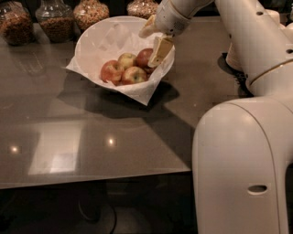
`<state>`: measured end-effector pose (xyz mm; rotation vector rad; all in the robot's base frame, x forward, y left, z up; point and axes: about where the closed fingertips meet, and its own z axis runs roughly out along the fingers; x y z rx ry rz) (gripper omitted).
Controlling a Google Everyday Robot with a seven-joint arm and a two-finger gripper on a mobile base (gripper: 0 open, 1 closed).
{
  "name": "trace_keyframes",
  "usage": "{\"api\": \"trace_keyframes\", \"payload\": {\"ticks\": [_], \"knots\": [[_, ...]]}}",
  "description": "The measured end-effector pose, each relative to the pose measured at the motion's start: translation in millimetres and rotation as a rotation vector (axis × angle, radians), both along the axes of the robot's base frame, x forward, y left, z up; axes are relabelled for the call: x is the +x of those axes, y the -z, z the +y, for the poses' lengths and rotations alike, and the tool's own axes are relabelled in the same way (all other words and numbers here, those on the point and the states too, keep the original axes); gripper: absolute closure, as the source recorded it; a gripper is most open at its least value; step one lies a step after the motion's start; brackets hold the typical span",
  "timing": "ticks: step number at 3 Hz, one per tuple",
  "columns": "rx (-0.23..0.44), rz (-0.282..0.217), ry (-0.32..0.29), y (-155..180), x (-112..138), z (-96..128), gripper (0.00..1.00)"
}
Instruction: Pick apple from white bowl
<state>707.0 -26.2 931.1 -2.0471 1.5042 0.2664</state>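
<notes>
The arm reaches down-left over the bowl (94,34), gripper (147,49) spread open against the round apple (143,56), stem direction unclear.

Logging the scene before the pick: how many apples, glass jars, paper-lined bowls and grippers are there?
Apples: 4
White bowl: 1, holding the apples
Glass jars: 4, at the back
Gripper: 1, over the bowl's right side
Total: 10

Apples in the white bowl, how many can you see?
4. A reddish one at left, a golden one in front, a pale yellow one behind, and a red one at right, partly hidden by the gripper over the white bowl. More could hide underneath.
</notes>
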Motion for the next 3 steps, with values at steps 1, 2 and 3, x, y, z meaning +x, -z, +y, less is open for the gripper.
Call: {"api": "trace_keyframes", "payload": {"ticks": [1,2,3], "knots": [[0.006,0.019,0.001,6.9,-1.3,-0.7,0.29],[0.008,0.025,0.002,9.9,-1.2,-1.2,0.29],[0.006,0.031,0.004,15.7,0.8,-3.6,0.29]]}}
